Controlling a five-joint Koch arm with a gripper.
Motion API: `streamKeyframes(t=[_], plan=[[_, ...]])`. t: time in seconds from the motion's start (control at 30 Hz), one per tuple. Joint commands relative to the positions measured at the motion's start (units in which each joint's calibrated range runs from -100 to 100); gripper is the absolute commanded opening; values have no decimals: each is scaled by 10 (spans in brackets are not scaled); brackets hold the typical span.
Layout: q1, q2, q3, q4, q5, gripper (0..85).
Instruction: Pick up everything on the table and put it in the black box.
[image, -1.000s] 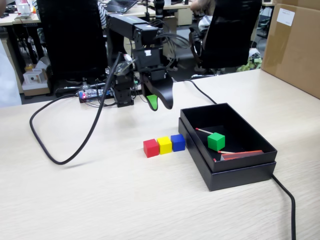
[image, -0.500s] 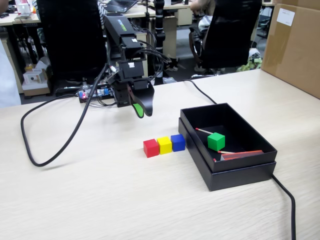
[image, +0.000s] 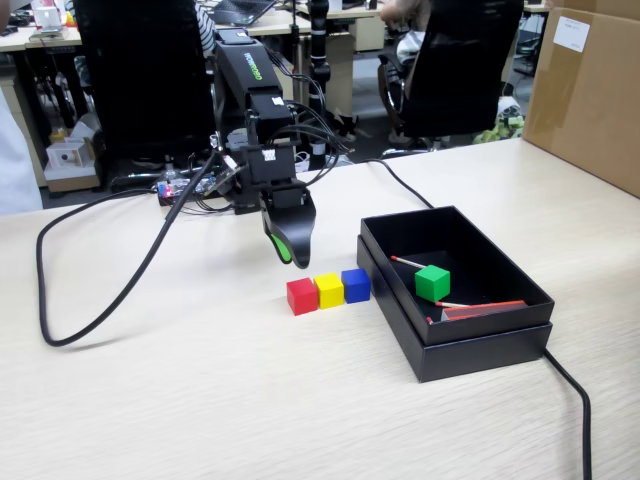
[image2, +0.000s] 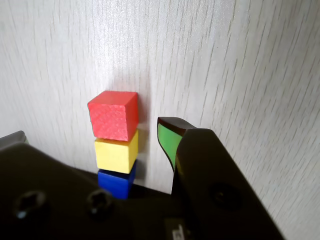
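In the wrist view the blue cube (image2: 116, 182) is partly hidden by the gripper (image2: 167, 137) body. Only one fingertip is seen, so the jaw gap cannot be judged.

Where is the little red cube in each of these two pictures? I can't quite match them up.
Fixed view: the red cube sits on the table at the left end of the three-cube row, just below the claw.
Wrist view: the red cube is left of centre, at the top of the same row.
Shared landmark: the yellow cube touches it, with the blue cube beyond.
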Motion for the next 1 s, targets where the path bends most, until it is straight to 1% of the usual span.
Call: streamKeyframes(t=[0.0, 0.27, 0.4, 0.6, 0.67, 0.77, 0.97], plan=[[-1, 41, 75, -41, 4, 499], [-3, 142, 124, -58, 3, 496], [-2, 170, 145, -68, 2, 448], [-1, 207, 176, -80, 2, 420], [0, 229, 190, -80, 3, 378], [0, 249, 200, -80, 4, 374], [-1, 269, 215, -80, 7, 230]])
